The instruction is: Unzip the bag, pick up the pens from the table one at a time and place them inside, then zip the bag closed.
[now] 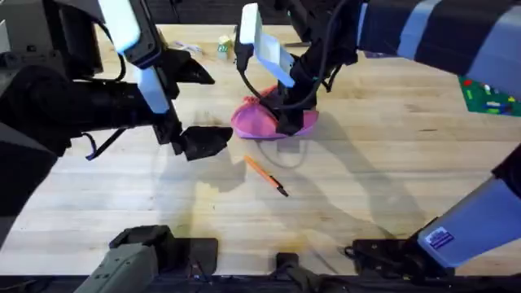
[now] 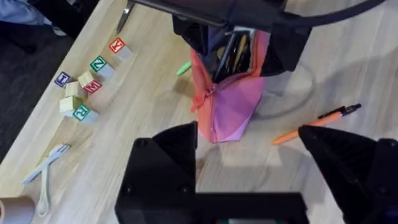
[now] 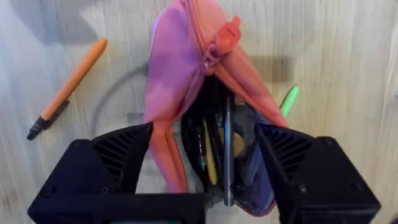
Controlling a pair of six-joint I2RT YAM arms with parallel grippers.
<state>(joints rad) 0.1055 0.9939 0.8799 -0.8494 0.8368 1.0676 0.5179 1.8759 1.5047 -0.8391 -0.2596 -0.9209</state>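
While the right arm's fingers (image 3: 205,168) straddle the bag (image 1: 262,119), the left arm (image 1: 122,106) hovers — apart.

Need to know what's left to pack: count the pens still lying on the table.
2. The orange pen lies in front of the pink bag, apart from it. The green pen pokes out from behind the bag, mostly hidden. More pens may lie behind the bag or arms.

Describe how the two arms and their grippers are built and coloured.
Both arms mix black joints with white or pale grey link covers, and black cables loop alongside them. The left gripper and the right gripper each have two wide, black, wedge-shaped fingers with ribbed inner faces. The right arm's lower link bears a small blue label.
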